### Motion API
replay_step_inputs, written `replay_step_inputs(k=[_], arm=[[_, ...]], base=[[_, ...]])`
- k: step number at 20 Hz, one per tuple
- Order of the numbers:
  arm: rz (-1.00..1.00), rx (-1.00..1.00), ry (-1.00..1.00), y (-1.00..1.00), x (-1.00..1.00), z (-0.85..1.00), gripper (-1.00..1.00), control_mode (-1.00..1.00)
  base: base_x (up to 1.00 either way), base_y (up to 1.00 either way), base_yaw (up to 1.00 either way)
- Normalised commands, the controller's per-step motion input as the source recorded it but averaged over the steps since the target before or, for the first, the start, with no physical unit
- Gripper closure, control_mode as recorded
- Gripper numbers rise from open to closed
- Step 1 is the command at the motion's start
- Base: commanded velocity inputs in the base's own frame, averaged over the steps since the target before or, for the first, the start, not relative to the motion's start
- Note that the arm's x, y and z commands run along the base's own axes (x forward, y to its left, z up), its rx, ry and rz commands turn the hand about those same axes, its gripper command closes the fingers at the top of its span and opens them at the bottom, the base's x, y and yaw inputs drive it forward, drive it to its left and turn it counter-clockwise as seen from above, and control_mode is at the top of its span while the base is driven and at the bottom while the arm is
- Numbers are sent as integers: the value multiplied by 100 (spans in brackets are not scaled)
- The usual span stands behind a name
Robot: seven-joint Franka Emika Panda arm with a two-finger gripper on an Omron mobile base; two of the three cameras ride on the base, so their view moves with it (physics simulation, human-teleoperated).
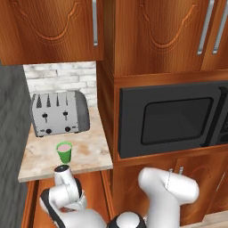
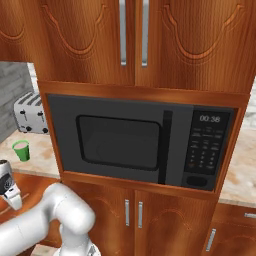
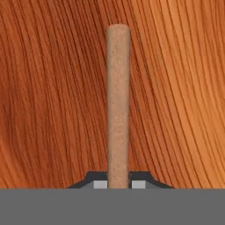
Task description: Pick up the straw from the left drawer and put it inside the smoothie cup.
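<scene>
The straw (image 3: 118, 101) is a tan stick running straight up from my gripper (image 3: 118, 183) in the hand view. The two dark fingertips (image 3: 99, 179) press against its sides, so the gripper is shut on it. Behind the straw lies the reddish-brown wood of the left drawer (image 3: 44, 110). The smoothie cup (image 1: 64, 152), a green tumbler with pink liquid, stands upright on the counter in front of the toaster, just above my wrist (image 1: 67, 176). From the right base, the cup (image 2: 21, 150) sits at the far left, above my hand (image 2: 7, 187).
A silver toaster (image 1: 59, 113) stands at the back of the marble counter (image 1: 91, 151). A black microwave (image 2: 145, 142) is built into the cabinet to the right. Carved upper cabinet doors (image 1: 49, 26) hang overhead, and lower cabinet doors (image 2: 132, 212) lie below the microwave.
</scene>
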Motion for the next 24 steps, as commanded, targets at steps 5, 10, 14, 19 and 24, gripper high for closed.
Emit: replay_step_inputs(k=[5,10,14,19,24], arm=[[-1,-4,-31,3,-56,75,100,-100],[0,-16,-20,0,-9,100,100,-100],[0,-17,-28,-14,10,100,100,-100],[0,-13,-31,-14,5,100,100,-100],[-1,-10,-27,-19,0,100,100,-100]], base=[[0,0,0],[0,0,0],[0,0,0],[0,0,0],[0,0,0]])
